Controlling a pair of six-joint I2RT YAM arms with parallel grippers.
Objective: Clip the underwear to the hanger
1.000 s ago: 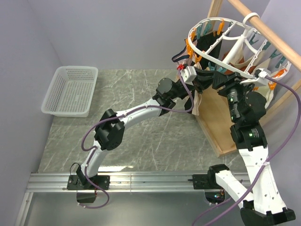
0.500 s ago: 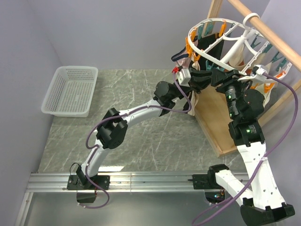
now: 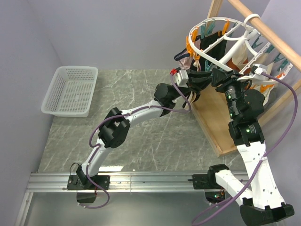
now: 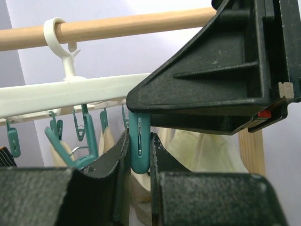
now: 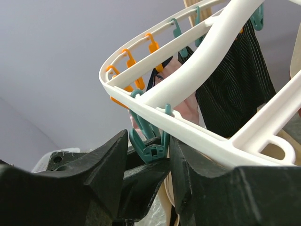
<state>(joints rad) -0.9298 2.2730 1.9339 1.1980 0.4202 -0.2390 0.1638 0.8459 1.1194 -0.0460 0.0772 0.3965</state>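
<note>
Left hand (image 4: 139, 141) pinches a teal clip (image 4: 139, 159) by its narrow sides; right hand (image 5: 149, 137) straddles a rim clip (image 5: 151, 151), grip unclear.

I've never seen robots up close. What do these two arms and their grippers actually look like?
The left arm and right arm are slim white tubes joined by chunky black joints. A purple cable loops along each. Small green lights glow on the right arm, and a red connector sits by the left wrist. The left gripper and right gripper each have two blocky matte-black fingers.
</note>
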